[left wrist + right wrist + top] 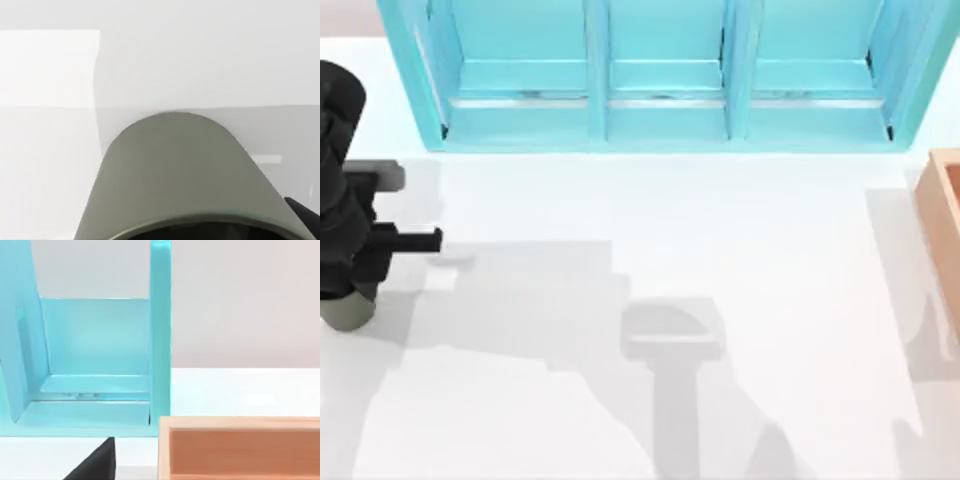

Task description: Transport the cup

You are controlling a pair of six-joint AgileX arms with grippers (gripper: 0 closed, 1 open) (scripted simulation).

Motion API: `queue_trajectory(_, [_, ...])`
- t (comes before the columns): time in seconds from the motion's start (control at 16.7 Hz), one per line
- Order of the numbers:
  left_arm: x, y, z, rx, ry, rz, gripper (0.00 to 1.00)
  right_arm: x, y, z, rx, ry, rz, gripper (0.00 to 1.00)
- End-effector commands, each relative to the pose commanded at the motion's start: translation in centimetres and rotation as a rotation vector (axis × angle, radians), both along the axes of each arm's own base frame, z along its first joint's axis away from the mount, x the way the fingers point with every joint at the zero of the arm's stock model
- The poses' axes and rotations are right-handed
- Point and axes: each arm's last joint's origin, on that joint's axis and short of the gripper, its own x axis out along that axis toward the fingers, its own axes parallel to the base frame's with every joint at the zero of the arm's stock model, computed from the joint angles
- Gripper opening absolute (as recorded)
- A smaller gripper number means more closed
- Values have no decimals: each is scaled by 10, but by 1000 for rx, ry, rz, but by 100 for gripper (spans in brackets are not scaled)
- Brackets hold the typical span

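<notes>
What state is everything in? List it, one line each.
cup: at the table's left edge, beneath left gripper; grip unclear.
turquoise shelf: upright, compartments empty.
wooden box: open-topped, at right edge.
right gripper: parked by box.

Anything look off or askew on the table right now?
Nothing stands out. The cup is at the table's far left edge under the left arm, with no spill or damage visible. The turquoise shelf sits square along the back and the wooden box at the right edge.
</notes>
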Motion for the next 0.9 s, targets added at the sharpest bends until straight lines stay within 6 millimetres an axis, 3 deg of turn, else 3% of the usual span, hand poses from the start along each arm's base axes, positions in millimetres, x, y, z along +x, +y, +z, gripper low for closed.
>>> queue_trajectory(0.54, [2,5,1,-2,3,0,0,0,0,0,0,0,0,100])
queue_trajectory(0.72, [16,40,11,-12,11,0,0,0,0,0,0,0,0,100])
queue_trajectory(0.9, [26,100,27,-30,14,0,0,0,0,0,0,0,0,100])
